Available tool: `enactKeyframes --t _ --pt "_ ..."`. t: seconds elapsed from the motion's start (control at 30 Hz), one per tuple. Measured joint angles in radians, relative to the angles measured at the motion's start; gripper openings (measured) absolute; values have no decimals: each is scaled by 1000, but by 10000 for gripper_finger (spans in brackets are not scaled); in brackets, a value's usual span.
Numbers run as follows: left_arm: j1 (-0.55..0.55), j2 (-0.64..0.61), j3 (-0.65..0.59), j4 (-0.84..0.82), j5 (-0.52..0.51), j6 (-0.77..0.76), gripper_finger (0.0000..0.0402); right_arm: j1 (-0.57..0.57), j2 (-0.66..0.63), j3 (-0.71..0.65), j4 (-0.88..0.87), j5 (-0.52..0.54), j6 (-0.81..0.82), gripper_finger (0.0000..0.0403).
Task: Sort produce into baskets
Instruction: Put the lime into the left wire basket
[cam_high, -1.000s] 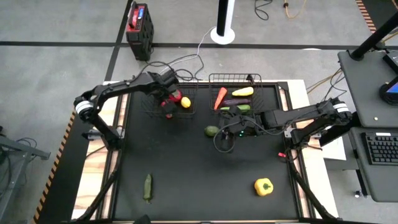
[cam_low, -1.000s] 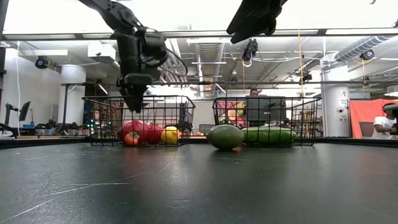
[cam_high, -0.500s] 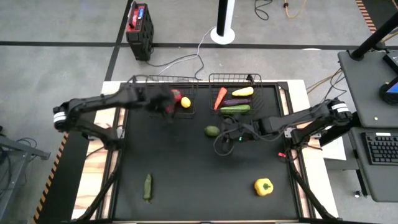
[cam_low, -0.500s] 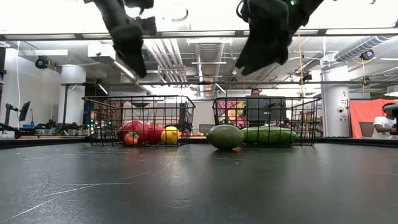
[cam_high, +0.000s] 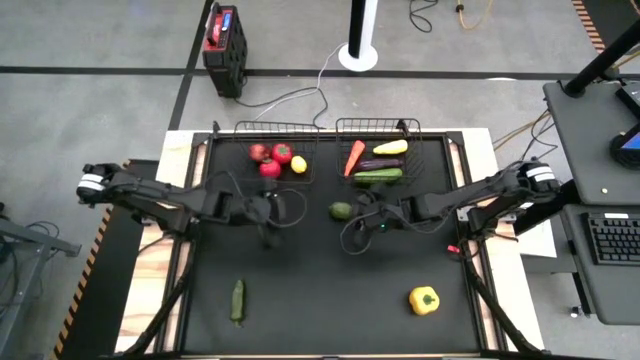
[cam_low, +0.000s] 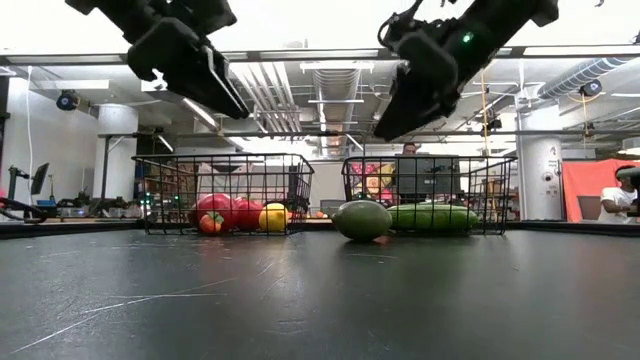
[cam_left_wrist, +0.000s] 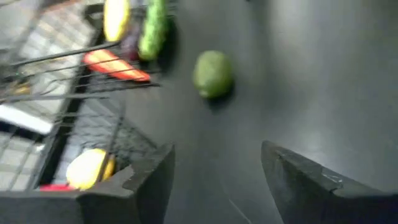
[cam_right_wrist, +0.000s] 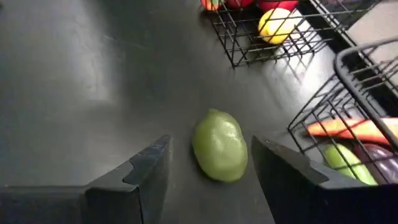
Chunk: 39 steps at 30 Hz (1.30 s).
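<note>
The right tool (cam_high: 362, 208) hangs above the table (cam_high: 330, 290) with its fingers spread and empty, the green avocado (cam_high: 341, 210) lying on the mat just ahead of them; in the right wrist view the avocado (cam_right_wrist: 219, 152) sits between the two fingers, untouched. The left tool (cam_high: 272, 212) hovers over the mat in front of the left basket (cam_high: 240, 178), jaws apart, holding nothing. That basket holds three red fruits (cam_high: 271, 158) and a lemon (cam_high: 298, 164). The right basket (cam_high: 430, 170) holds a carrot (cam_high: 354, 157), a yellow squash (cam_high: 391, 147), a purple eggplant (cam_high: 384, 162) and a cucumber (cam_high: 378, 175). On the near mat lie a small green cucumber (cam_high: 237, 300) and a yellow pepper (cam_high: 424, 299), well apart. A red-and-black box (cam_high: 222, 36) stands on the floor beyond the table.
</note>
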<state>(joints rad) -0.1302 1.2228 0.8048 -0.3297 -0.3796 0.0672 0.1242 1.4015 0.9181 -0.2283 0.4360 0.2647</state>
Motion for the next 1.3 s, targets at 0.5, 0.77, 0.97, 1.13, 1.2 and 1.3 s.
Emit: enactKeyframes --t 0.5,0.77,0.97,1.13,1.2,1.3 --pt "-259 -47 -2 8 -317 -202 197 2 243 81 50 107 -102 306" --pt "-359 -88 -2 9 -423 -243 197 2 290 95 45 106 -95 303" --pt "-375 -89 -2 17 -425 -245 197 -5 320 95 47 107 -81 297" --pt "-375 -88 -2 37 -426 -245 197 -21 360 95 56 122 -75 298" --pt "-375 -88 -3 43 -426 -245 197 -25 373 95 55 119 -74 295" --pt "-375 -85 -9 57 -426 -245 197 -26 389 95 55 114 -68 288"
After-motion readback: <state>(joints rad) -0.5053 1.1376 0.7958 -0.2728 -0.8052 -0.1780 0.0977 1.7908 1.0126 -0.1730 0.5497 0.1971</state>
